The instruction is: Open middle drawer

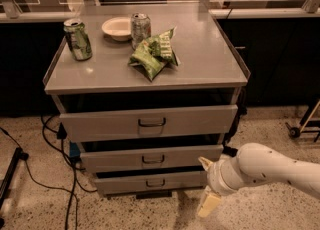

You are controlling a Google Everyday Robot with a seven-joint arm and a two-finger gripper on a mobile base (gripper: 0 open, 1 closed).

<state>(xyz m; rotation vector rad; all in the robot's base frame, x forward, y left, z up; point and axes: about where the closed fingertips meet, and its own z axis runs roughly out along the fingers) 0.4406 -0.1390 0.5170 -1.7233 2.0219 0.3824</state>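
The middle drawer (110,160) is the second of three grey drawer fronts in the cabinet, with a small dark bar handle (153,159) at its centre. It stands slightly out, like the drawers above and below. My gripper (206,186) is low at the right end of the drawer fronts, level with the middle and bottom drawers. Its fingers are spread apart, one fingertip (204,162) near the middle drawer's right corner, the other (208,205) lower near the floor. It holds nothing and is well right of the handle.
The cabinet top (200,59) carries a green can (78,39), a white bowl (117,28), a silver can (140,25) and green snack bags (152,54). Cables (55,144) hang at the cabinet's left. A wheeled stand (302,124) is at the far right.
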